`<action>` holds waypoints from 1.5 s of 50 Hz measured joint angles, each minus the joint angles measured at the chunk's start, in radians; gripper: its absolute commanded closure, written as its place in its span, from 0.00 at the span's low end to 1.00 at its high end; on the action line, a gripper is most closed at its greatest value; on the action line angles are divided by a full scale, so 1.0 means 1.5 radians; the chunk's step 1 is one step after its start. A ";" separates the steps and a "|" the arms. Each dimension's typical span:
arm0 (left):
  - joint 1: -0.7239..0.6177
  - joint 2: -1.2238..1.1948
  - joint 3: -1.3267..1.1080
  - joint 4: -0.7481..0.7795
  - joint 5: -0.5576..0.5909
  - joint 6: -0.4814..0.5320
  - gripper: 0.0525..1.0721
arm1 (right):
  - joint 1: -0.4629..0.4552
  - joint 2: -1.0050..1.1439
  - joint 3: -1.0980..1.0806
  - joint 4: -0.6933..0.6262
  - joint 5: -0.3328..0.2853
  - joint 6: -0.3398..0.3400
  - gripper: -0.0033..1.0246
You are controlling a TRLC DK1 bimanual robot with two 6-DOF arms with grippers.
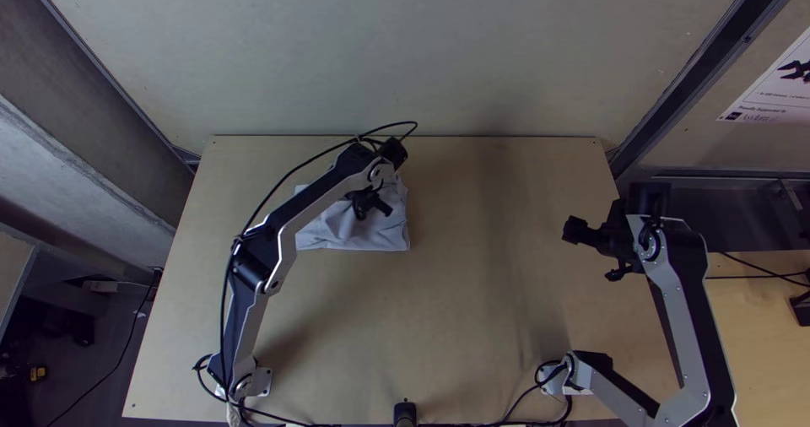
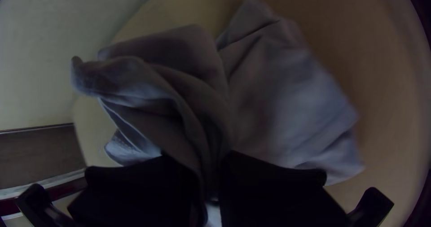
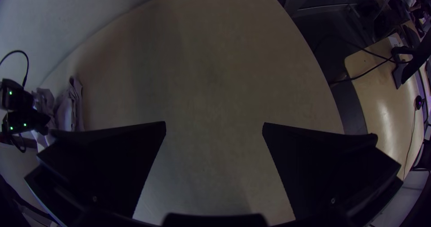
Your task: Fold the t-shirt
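T-shirt [image 1: 354, 231] lies bunched toward the far side of the bench [image 1: 456, 326], a gathered ridge clamped in the left gripper [image 2: 208, 164], presumably for rearranging, while the right gripper [image 3: 214, 124] hangs spread and empty, perhaps giving room.

A broad passage is left over the light wooden table [image 1: 472, 309] between the two arms. From the near left, the bunched pale grey cloth t-shirt [image 1: 384, 235] is partly roofed by the white-and-black jointed left arm [image 1: 299, 218], along which a thin black cable [image 1: 390, 126] is looped.
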 measured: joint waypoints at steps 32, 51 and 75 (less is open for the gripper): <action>0.013 0.030 0.117 0.120 0.340 -0.283 0.04 | 0.068 -0.039 -0.074 0.048 -0.001 0.021 0.04; 0.081 -0.040 0.061 0.128 0.326 -0.220 0.04 | 0.070 -0.005 -0.012 0.082 0.000 -0.007 0.04; 0.310 -0.426 -0.159 0.222 0.309 -0.053 0.04 | 0.067 0.029 0.287 0.121 0.003 -0.082 0.04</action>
